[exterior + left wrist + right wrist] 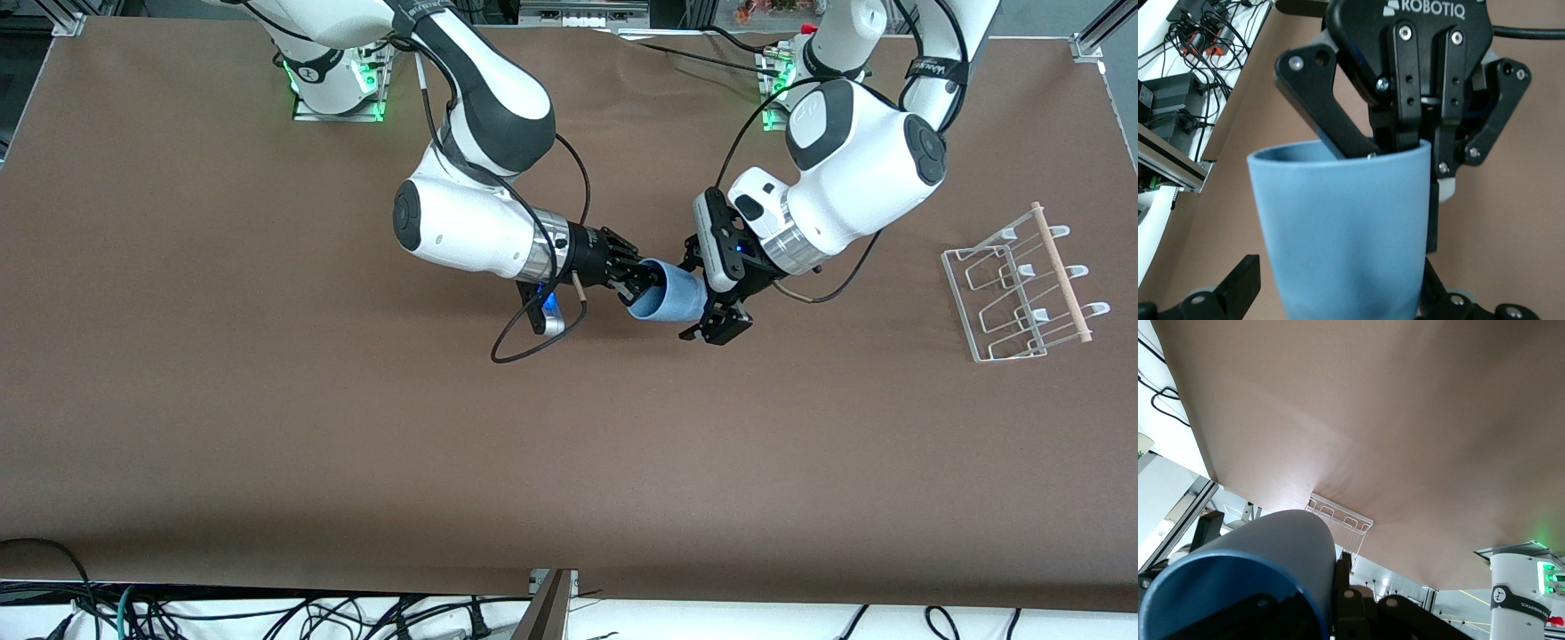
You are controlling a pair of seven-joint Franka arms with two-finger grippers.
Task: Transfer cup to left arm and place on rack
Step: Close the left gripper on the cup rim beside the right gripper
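The cup (669,295) is plain light blue with no pattern, its inside a deeper blue in the right wrist view. The left gripper (714,302) and right gripper (633,279) are black; the left arm (849,169) is white with black joint bands and a silver wrist ring. The rack (1009,293) is white wire with a pale wooden dowel (1060,271). The table (356,427) is uniform brown. Green lights glow at both arm bases.
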